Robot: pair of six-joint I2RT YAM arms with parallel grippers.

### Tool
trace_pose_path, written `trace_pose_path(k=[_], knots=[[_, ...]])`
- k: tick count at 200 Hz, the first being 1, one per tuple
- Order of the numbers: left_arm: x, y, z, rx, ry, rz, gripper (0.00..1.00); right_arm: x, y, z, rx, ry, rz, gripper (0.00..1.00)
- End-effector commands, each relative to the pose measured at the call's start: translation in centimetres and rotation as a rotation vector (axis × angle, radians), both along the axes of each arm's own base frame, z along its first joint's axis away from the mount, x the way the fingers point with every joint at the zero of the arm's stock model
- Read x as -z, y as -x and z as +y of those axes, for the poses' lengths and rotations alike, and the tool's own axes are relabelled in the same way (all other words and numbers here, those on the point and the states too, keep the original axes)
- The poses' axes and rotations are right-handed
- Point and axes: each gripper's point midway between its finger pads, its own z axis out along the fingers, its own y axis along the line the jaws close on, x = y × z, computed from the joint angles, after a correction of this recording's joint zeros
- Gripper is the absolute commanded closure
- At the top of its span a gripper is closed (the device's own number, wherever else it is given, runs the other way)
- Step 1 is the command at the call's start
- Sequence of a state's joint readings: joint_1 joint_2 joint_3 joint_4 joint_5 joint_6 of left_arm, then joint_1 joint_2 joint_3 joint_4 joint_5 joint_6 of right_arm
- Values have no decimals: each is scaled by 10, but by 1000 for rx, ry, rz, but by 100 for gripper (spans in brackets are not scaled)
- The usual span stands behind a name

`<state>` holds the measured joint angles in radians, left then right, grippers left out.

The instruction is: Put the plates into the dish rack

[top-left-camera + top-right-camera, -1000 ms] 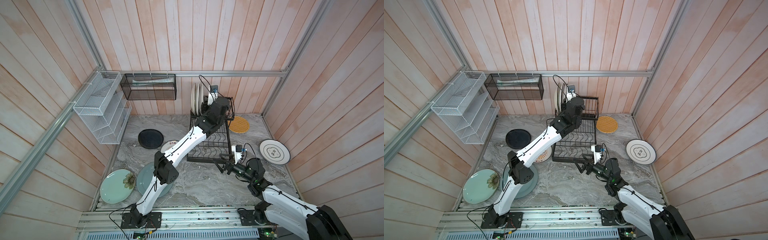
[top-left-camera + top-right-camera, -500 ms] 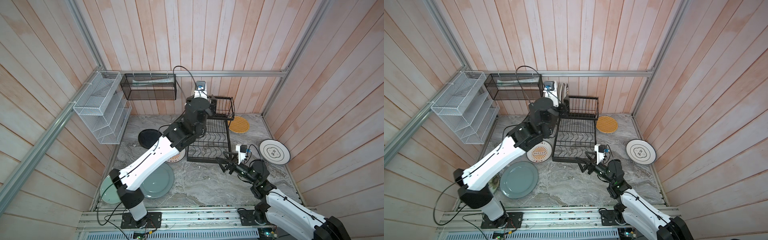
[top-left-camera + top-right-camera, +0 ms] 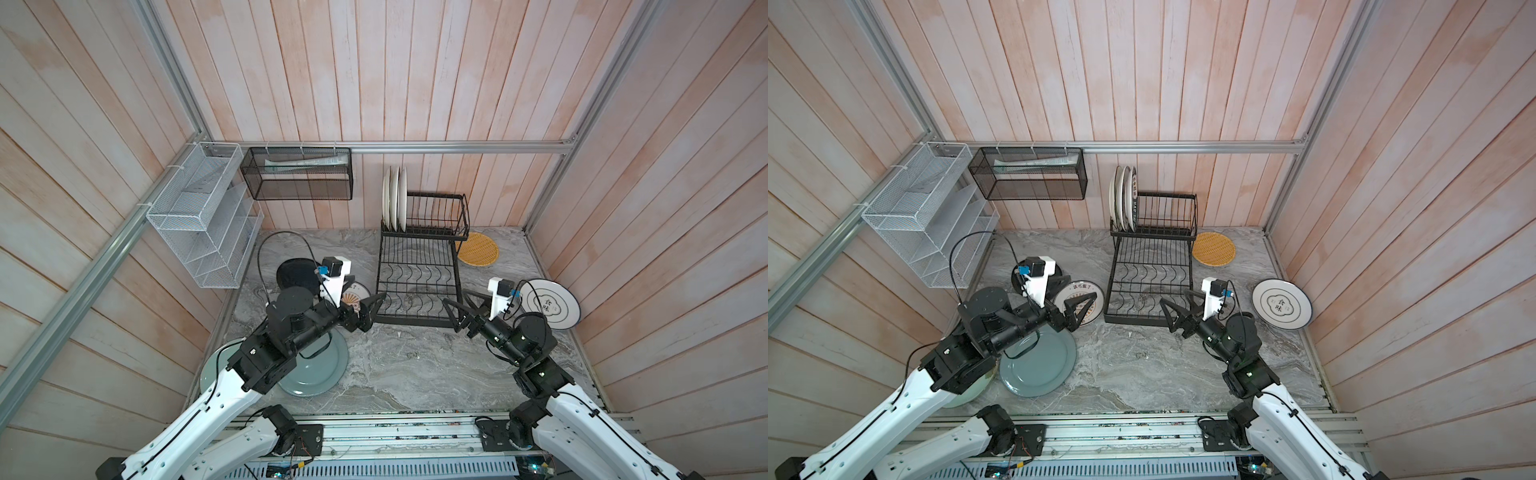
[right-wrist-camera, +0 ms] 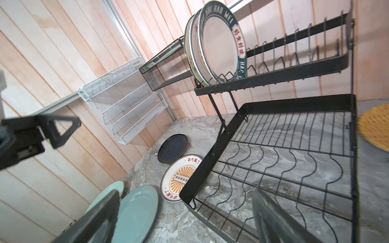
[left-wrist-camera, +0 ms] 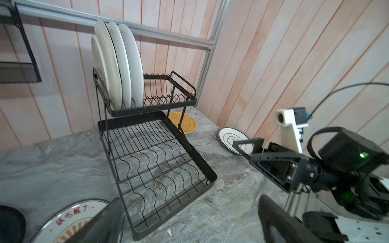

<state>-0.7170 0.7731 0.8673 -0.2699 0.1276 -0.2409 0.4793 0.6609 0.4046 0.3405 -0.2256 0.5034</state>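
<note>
While both pincers are hanging wide open w/ nothing in them, both top views are showing the left pincer (image 3: 371, 309) hovering over the sunburst plate (image 3: 355, 295) just beside the dish rack (image 3: 419, 274), and the right pincer (image 3: 459, 305) idling near the rack's front corner. A few plates (image 3: 1125, 199) are standing on edge in the upper tier and the lower tier is sitting bare. The woven plate (image 3: 1213, 248) and lettered plate (image 3: 1282, 303) are lying flat on the table; the left arm is covering part of the grey plate (image 3: 1038, 365).

In the left wrist view its own fingers (image 5: 105, 223) are spreading to either side w/ only table and rack corner between; the sunburst plate is being cut off by the frame edge, likewise the black plate (image 5: 8, 223).

In the right wrist view the rack frame is hiding part of the sunburst plate's rim; can't tell if they're touching. A blurred finger is masking most of the green plate (image 4: 107, 191).

Probably the next pick is the lettered plate. It's worth pinching its free rim on the side away from the wall, tipping it upright, then lowering it into an empty slot next to the standing ones w/o bumping them.
</note>
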Motion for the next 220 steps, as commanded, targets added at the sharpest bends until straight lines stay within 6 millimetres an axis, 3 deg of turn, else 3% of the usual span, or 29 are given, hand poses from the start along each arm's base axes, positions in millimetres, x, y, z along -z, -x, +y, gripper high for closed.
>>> trace_pose_path(k=[1,25,62,98,121,139,175,220], knots=[[29,22,1,77,23,71,0,14,-11,-22,126,54,94,2],[63,20,21,-27,-27,129,0,25,-25,-58,294,62,191,2],[84,16,42,-144,-93,223,0,65,-48,-135,525,-85,414,2],[75,27,59,-182,-20,190,0,124,-50,-214,783,-298,629,2],[70,31,66,-201,10,168,0,158,-41,-252,934,-414,716,2],[67,32,68,-205,20,158,0,175,-31,-272,1032,-501,746,2],[69,33,66,-192,18,165,0,187,-14,-302,1190,-552,714,2],[69,34,64,-182,19,165,0,205,-4,-319,1213,-618,715,5]])
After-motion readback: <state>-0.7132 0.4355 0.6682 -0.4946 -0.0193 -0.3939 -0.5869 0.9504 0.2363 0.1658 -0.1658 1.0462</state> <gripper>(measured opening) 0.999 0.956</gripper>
